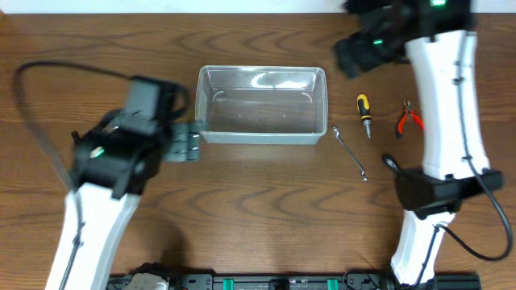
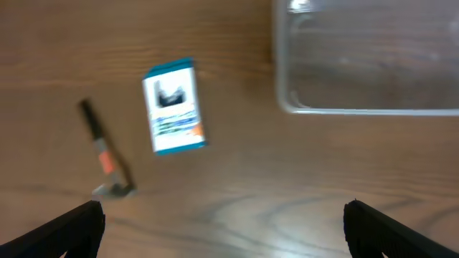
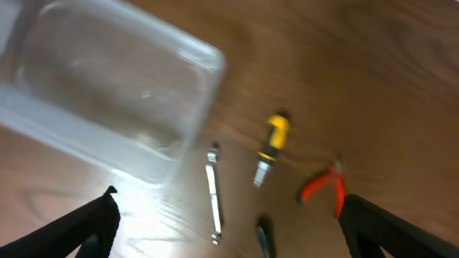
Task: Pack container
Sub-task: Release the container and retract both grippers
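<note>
Container rests on the table, left pincer and right pincer both spread wide apart.

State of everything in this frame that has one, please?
container: upright, empty
left gripper: open, holding nothing
right gripper: open, holding nothing
screwdriver: lying on table, unpacked
wrench: lying on table, unpacked
pliers: lying on table, unpacked
blue-and-white box: flat on table

Even, bright light from above. You see white glare on the container and the table. Both wrist views are motion-blurred; the overhead view is sharp except around the moving grippers.
</note>
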You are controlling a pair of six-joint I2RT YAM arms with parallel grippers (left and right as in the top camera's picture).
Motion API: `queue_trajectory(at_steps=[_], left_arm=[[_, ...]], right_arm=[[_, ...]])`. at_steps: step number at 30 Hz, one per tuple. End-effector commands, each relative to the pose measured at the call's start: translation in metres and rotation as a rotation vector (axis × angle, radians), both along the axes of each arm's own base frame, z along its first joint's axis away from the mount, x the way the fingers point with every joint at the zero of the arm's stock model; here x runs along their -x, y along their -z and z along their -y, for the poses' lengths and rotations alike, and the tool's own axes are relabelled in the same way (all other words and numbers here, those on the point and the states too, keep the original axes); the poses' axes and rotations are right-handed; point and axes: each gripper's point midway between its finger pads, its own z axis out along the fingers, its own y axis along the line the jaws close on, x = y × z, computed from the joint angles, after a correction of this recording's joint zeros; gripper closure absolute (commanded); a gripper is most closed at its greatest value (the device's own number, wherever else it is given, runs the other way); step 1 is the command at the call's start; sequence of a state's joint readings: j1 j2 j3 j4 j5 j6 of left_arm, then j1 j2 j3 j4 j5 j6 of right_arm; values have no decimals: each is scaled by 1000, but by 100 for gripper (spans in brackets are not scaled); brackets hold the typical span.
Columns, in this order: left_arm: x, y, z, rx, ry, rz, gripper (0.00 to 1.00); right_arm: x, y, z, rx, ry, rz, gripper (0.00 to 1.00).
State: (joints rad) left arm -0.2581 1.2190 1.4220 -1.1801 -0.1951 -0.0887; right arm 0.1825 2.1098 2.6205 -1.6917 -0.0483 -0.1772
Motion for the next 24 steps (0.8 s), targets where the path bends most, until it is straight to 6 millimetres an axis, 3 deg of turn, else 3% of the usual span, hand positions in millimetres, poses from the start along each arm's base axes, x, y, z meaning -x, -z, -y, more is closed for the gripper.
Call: queue_trajectory(at_steps=[1,5,9,11,14,17,24], left_arm=[[10,-21,-29,-11,-90,72,2],[21,-35,-47,19,-157,144,2],[29,-33,-45,39,-140,161,2],[30,-26,-36,72,-93,167,2],[33,-11,-27,116,-50,184,2],[39,6,-20,153,-26,217,2],[55,21,-16,186,0,283,2]], right_arm=[[15,-47,39,-33,157,112,1],[47,-95,71,-52,239,236,1],[86,-125,74,-62,244,312,1],[108,-130,71,-65,232,321,1],[139,-123,68,-61,218,294,1],[169,-102,66,-57,213,237,1],[227,-34,64,-66,239,124,1]])
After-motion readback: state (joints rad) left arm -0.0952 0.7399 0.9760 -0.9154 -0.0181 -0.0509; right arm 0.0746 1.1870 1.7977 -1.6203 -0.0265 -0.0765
